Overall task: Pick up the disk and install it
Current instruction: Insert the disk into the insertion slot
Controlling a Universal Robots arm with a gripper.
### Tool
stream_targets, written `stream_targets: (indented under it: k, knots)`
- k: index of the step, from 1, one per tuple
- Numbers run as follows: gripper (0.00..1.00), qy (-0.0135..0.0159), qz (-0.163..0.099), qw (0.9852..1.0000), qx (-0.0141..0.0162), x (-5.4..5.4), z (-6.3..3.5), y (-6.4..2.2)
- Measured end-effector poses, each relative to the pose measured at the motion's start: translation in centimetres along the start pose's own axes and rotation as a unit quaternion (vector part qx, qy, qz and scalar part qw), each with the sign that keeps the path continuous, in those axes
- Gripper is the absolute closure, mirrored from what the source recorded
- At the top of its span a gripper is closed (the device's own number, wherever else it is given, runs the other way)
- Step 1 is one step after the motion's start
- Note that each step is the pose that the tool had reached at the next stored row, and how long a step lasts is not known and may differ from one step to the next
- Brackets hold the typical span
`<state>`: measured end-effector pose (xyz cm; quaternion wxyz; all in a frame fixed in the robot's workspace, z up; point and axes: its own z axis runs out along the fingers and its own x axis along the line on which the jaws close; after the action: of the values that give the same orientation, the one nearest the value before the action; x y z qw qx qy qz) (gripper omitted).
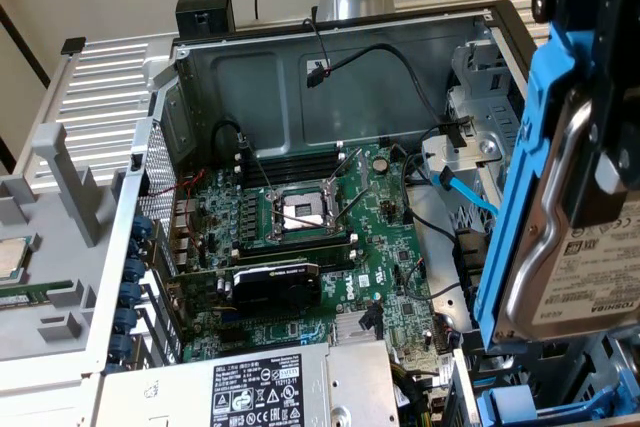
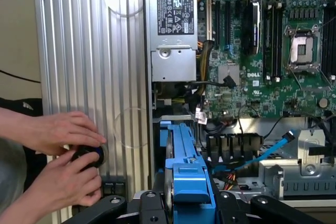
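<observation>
Readable markings for you to check:
- Disk (image 1: 545, 277), white label (image 1: 605, 272): "TOSHIBA", printed sideways along the edge; the smaller print is too fine to read.
- Motherboard (image 2: 247, 51): "DELL" in white.
- Power supply (image 1: 350, 387), black-and-white label (image 1: 255, 397): rows of certification symbols; the text is illegible.

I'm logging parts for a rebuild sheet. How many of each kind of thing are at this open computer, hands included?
disk: 1
motherboard: 1
power supply: 1
graphics card: 1
blue data cable: 1
person's hands: 2
Total: 7
</observation>
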<state>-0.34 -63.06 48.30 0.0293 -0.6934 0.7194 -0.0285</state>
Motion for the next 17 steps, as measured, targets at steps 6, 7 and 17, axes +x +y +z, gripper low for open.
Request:
stream_targets:
  k: [6, 7, 17]
  knots:
    - [0.63, 0.0, 0.001, 1.0, 0.0, 0.2, 1.11, -0.13]
    - [0.63, 0.0001, 0.001, 1.0, 0.0, 0.2, 1.29, -0.16]
    - [0.63, 0.0001, 0.001, 1.0, -0.0003, -0.1, 2.8, -0.66]
